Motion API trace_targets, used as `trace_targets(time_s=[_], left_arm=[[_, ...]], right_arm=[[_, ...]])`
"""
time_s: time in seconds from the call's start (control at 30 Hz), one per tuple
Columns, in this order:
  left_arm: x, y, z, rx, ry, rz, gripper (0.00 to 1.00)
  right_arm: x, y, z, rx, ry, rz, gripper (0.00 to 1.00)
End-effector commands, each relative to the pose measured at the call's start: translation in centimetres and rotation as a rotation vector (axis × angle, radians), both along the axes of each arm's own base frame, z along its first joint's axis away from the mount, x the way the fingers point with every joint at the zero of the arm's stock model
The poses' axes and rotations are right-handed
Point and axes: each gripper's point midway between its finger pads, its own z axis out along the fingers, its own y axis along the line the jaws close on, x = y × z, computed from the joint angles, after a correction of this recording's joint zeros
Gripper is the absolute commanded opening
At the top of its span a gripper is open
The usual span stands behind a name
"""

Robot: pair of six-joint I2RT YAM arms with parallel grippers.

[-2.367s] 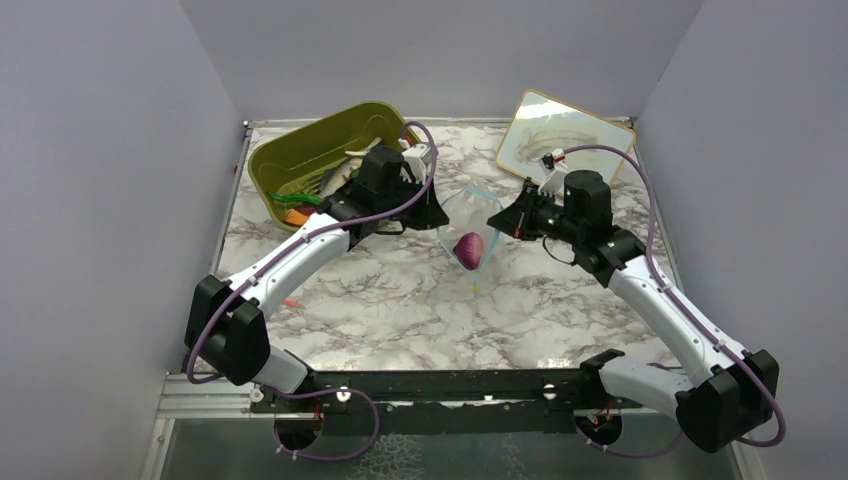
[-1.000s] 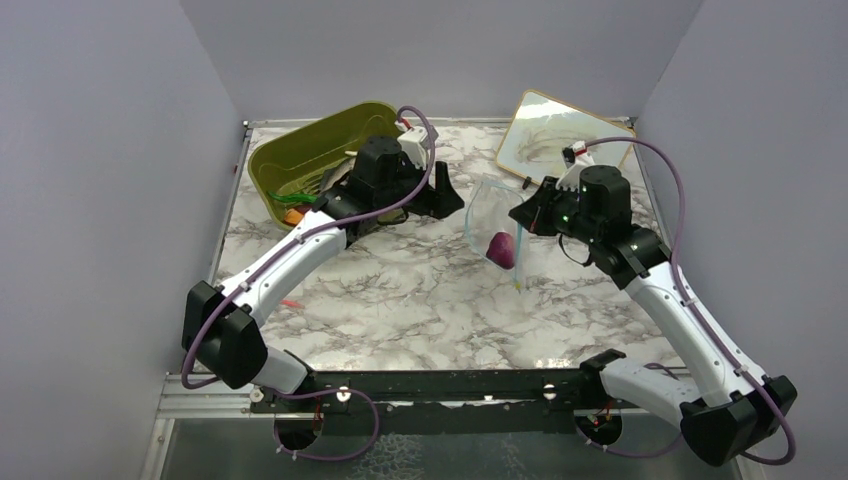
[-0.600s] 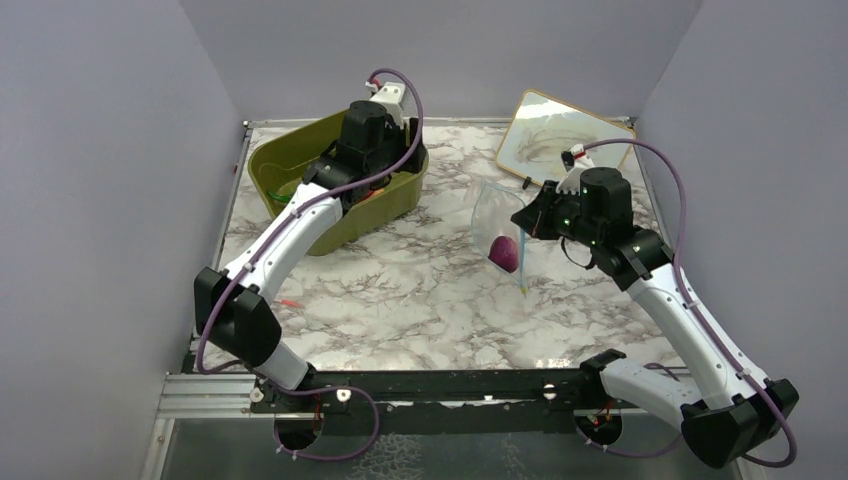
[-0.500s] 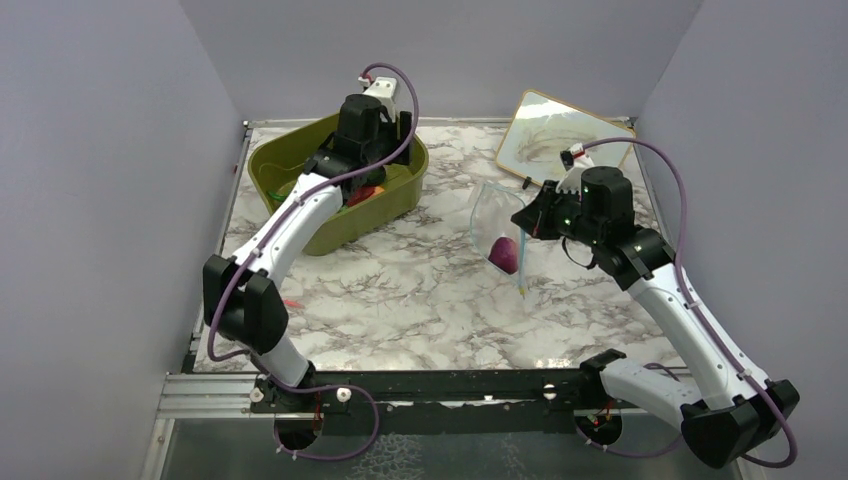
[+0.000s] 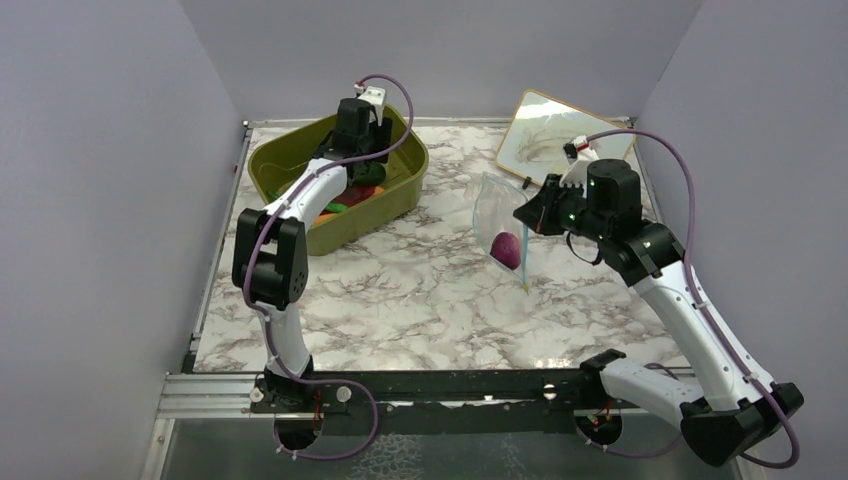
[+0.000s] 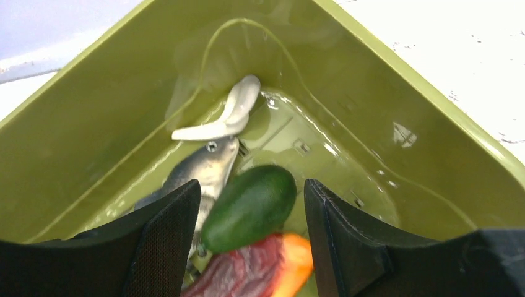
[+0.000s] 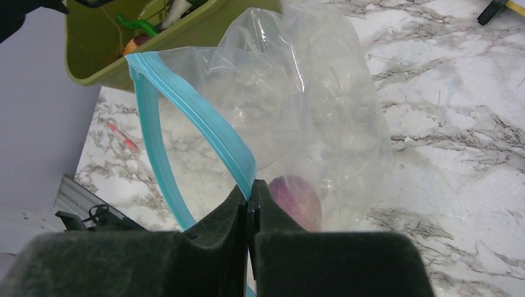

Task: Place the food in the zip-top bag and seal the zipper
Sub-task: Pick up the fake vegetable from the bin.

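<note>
The zip-top bag hangs clear of the marble table, well off to the right of the olive-green tub. Its mouth gapes on the side facing the tub. The zipper splits into 2 blue lips that run from the right gripper out toward the tub, meeting at a far corner. The right gripper's fingers are pressed together on 1 lip of that strip. 1 pink-purple onion sits low inside the bag, just beyond the pinch.

The rest of the food is inside the tub. A dark green vegetable lies on a slant. Its long axis runs from the tub's middle toward a side wall, and it rests over the orange and dark red food. A grey fish lies beside it, and a white piece lies farther in, near the tub's corner. The left gripper hangs in the tub with its 2 fingers apart, 1 on each side of the green vegetable, clamping nothing.
</note>
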Motion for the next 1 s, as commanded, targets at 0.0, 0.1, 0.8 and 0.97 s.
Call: trace_targets(time_s=[0.0,0.1,0.8,0.97], left_arm=[[3.7,0.2,0.3,0.004,-0.109,-0.073,0.65],[4.9,0.6,-1.4,0.042,-0.123,-0.093,0.62],[10.0,0.5,-6.3,0.122,-0.094,-0.208,0.47],[10.2,1.1,-7.3,0.150,-0.078,-0.195,0.44]], right_arm=[[0.4,-0.3,1.2,-0.001,-0.003,-0.022,0.01],[0.7,-0.1,2.2,0.014,-0.009,-0.025,0.01],[0.8,-0.2,3.9,0.058,0.005,-0.074,0.01],[0.7,-0.1,3.8,0.061,0.009,-0.069,0.01]])
